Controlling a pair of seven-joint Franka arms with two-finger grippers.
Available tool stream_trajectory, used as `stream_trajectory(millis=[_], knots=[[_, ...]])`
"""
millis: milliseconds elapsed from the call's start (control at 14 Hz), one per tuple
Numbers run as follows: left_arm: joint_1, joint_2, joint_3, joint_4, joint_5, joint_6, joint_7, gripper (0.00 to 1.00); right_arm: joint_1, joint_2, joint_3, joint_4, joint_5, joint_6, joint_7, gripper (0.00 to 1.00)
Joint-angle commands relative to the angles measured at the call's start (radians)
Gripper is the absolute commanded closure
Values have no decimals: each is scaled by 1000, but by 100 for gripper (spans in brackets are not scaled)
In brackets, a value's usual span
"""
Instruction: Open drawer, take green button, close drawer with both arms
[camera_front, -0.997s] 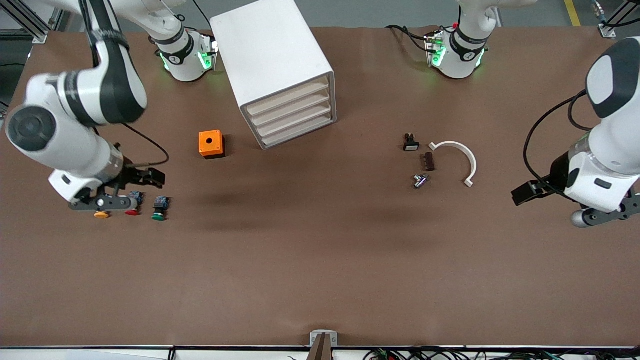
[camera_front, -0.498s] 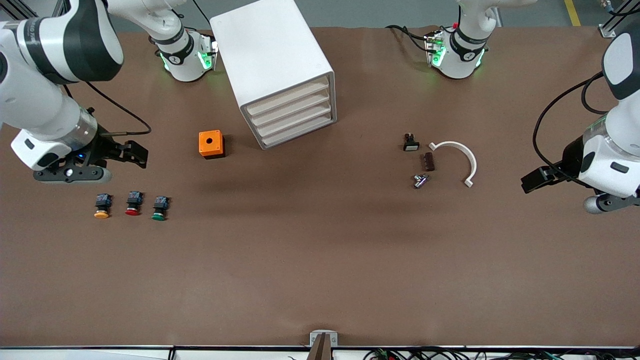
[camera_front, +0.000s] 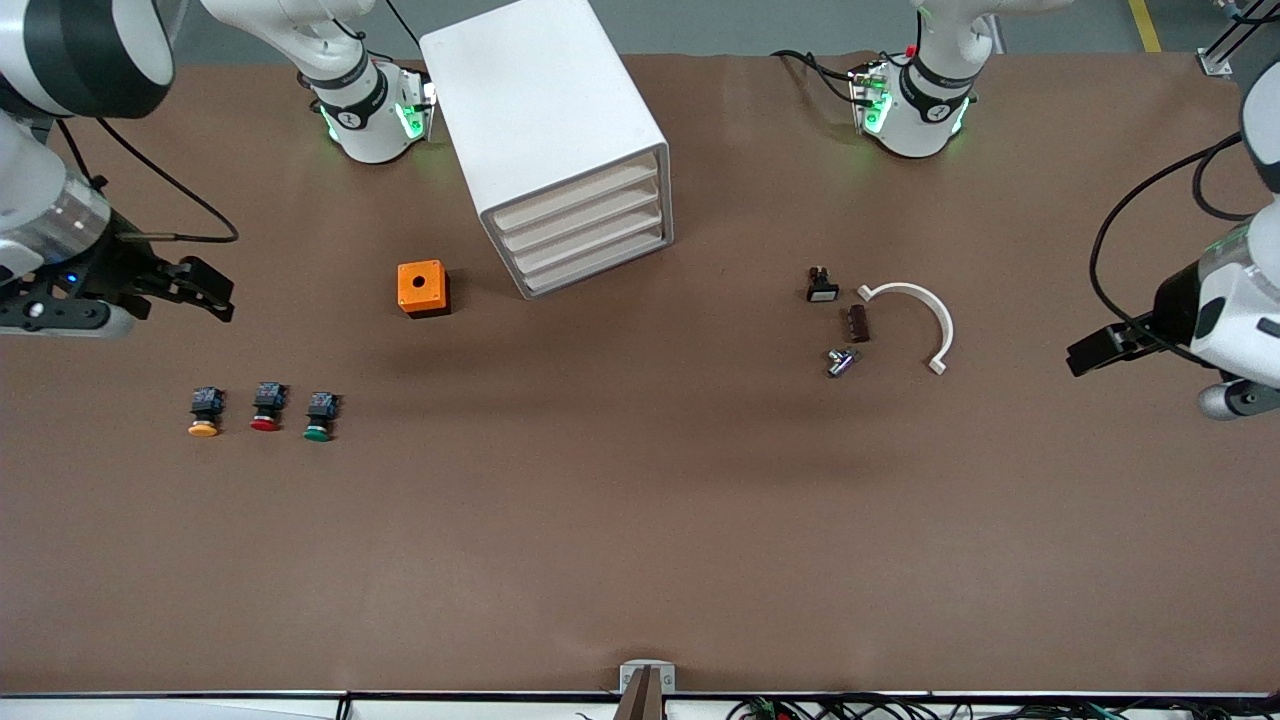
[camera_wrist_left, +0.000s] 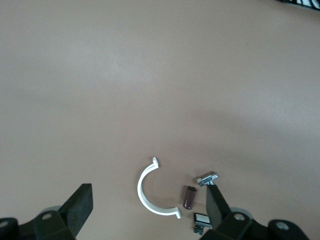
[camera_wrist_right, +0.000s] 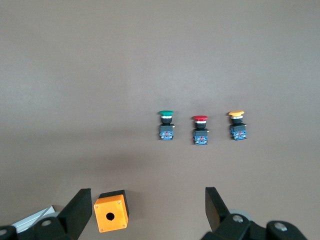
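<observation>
- Toward the right arm's end of the table, the small green-capped push button with a black blocky body (camera_front: 318, 417) lies out on the brown table top (camera_front: 640, 520), not in any drawer; beside it sit a like red-capped button (camera_front: 266, 408) and a yellow-capped one (camera_front: 204, 413), the red one between the other two.
- Risk: the three caps lie close in a row, so a careless descent could well clamp the red neighbour or knock it over; the green one is the end of the row nearest the orange box.
- Right gripper (camera_front: 205, 290) hangs over bare table, farther from the front camera than the button row; its jaws stand wide apart and hold nothing.
- Left gripper (camera_front: 1100, 352) hangs over the left arm's end of the table, well apart from the white half-ring clip (camera_front: 915, 318); jaws likewise spread and empty.
- Tall white box-shaped cabinet (camera_front: 545, 120) stands between the two bases; all four beige fronts look flush, so the lowest drawer (camera_front: 600, 268) seems shut and its contents are hidden.
- Risk: the fronts are shallow and stacked tight; a finger set slightly high would likely pull the wrong drawer, or drag the whole cabinet if nothing braces it.
- Small orange cube box with a round hole on top (camera_front: 422, 288) sits beside the cabinet; I cannot tell what is inside.
</observation>
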Motion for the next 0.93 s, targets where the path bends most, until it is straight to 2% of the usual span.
stream_trajectory(millis=[0, 356, 641, 854], knots=[[3, -69, -9, -24, 4, -80, 42, 0, -112, -22, 104, -11, -3, -4, -10, 0], [4, -107, -14, -37, -1, -104, 44, 0, -119, -31, 113, 11, -2, -4, -13, 0], [10, -170, -12, -108, -1, -93, 84, 0, -119, -32, 113, 26, -3, -38, -13, 0], [30, -166, -12, -110, 1, -63, 143, 0, -117, -31, 115, 47, -3, -56, -11, 0]])
